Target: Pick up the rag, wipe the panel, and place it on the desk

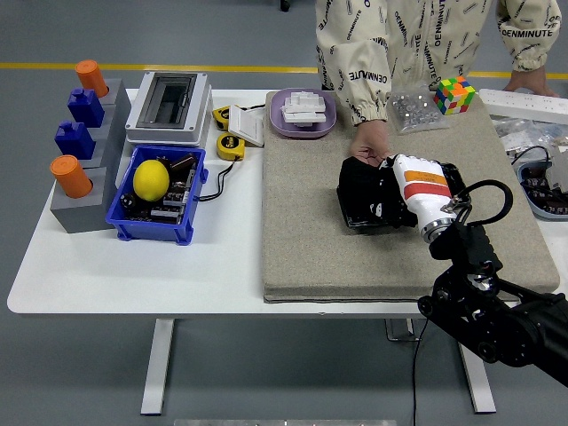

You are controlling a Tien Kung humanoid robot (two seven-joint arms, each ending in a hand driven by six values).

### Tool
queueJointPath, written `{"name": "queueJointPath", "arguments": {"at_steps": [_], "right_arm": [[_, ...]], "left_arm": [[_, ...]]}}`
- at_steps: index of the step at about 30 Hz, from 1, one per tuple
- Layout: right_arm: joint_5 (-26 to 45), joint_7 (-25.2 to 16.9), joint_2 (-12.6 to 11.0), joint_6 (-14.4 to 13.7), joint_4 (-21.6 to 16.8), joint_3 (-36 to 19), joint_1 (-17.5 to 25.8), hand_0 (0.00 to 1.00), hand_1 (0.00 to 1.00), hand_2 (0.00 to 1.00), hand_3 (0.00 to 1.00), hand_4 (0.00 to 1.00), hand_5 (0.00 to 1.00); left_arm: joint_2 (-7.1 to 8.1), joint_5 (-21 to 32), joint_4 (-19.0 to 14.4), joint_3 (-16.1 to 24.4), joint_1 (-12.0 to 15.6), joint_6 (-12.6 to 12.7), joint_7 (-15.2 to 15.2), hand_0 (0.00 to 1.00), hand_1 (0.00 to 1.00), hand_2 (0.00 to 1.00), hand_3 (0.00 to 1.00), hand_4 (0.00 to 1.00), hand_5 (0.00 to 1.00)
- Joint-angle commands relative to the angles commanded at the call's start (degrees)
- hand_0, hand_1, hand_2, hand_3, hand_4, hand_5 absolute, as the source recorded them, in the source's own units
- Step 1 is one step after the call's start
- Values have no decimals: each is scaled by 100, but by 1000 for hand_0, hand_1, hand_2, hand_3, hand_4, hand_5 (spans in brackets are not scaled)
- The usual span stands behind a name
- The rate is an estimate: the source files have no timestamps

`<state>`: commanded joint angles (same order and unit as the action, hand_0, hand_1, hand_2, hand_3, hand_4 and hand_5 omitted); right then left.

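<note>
Head view. The right hand [410,191], white with an orange-red band, reached in from the lower right on a black arm [484,302] and lay palm-down on the black rag [359,197], its fingers [387,197] curled over the cloth and gripping it. The rag was bunched on top of the dark panel [453,177], which lay flat on the grey felt mat [302,222]; the panel's right end showed beyond the hand, and its left front corner and front edge from under the rag. The mat covered the right half of the white table [133,266]. At the far side stood a person in a cream printed jacket [390,44], whose one hand [368,146] rested on the mat, touching the far edge of the rag just beside the robot's fingers; whether it held the panel could not be told.

Near the mat's far edge stood a purple tray [302,115] with white pieces, a clear bag of small parts [415,110] and a colour cube [453,94]. On the bare table to the left were a grey-and-white box [169,106], two yellow tape measures [229,142], a blue bin [155,197] holding a lemon [151,179], and a grey stepped block [84,169] bearing orange and blue pegs.
</note>
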<state>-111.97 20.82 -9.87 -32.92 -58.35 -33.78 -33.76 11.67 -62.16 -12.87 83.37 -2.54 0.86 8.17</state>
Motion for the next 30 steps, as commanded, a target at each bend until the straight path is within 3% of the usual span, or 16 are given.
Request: {"name": "queueJointPath", "arguments": {"at_steps": [8, 21, 30], "right_arm": [[6, -18, -96, -3, 102, -137, 54, 293, 388, 418, 435, 969, 57], [11, -21, -576, 66, 327, -433, 119, 291, 389, 419, 435, 968, 57], [-6, -23, -753, 84, 476, -703, 213, 293, 389, 419, 435, 967, 57]], "left_arm": [[-2, -3, -4, 13, 2, 1, -2, 607, 641, 655, 562, 628, 442], [-19, 4, -4, 29, 4, 0, -3, 607, 641, 655, 561, 628, 441], [-16, 2, -5, 36, 16, -1, -3, 608, 641, 655, 561, 629, 442]]}}
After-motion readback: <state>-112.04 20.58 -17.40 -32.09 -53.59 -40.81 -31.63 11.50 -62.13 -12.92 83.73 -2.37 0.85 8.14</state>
